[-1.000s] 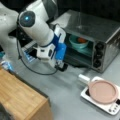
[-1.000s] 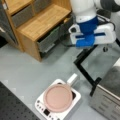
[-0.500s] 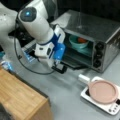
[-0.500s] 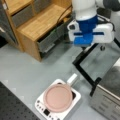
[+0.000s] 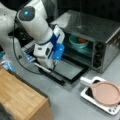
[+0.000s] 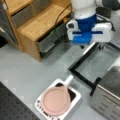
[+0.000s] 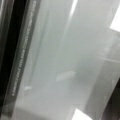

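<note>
My gripper [image 6: 91, 47] hangs open just above the lowered glass door [image 6: 100, 62] of a toaster oven [image 5: 100, 32], close to the door's handle bar [image 6: 82, 55]. It holds nothing. In a front view the gripper [image 5: 46, 64] is mostly hidden under the white and blue wrist, above the door [image 5: 67, 70]. Inside the oven sits a teal bowl [image 5: 78, 41] with something orange in it. The wrist view shows only the door glass from very close, with no fingers visible.
A pink frying pan [image 6: 55, 100] lies on a white cooktop [image 6: 75, 96] in front of the oven; both front views show it [image 5: 106, 92]. A wooden cabinet with drawers [image 6: 37, 27] stands beside the arm. Black cables trail behind it.
The arm has shifted slightly over the open door, toward its handle edge. The door has been lowered further; the pan and bowl have not moved.
</note>
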Robot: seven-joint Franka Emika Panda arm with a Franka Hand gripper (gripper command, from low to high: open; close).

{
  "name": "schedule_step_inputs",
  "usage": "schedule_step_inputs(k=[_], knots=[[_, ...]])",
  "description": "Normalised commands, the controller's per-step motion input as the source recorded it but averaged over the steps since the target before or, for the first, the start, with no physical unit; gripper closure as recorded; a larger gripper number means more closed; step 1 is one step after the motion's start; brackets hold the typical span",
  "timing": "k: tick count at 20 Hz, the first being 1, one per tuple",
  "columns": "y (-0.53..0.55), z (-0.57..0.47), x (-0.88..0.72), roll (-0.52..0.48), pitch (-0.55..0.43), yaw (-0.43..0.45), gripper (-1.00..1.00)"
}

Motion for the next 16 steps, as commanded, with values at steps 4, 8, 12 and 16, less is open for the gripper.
schedule_step_inputs(k=[4, 8, 12, 16], knots=[[-0.03, 0.02, 0.01, 0.124, -0.046, 0.065, -1.0], [0.11, -0.01, 0.0, 0.318, -0.048, 0.088, -1.0], [0.21, -0.03, -0.02, 0.325, -0.011, 0.049, -1.0], [0.25, -0.06, -0.04, 0.225, -0.004, 0.043, -1.0]])
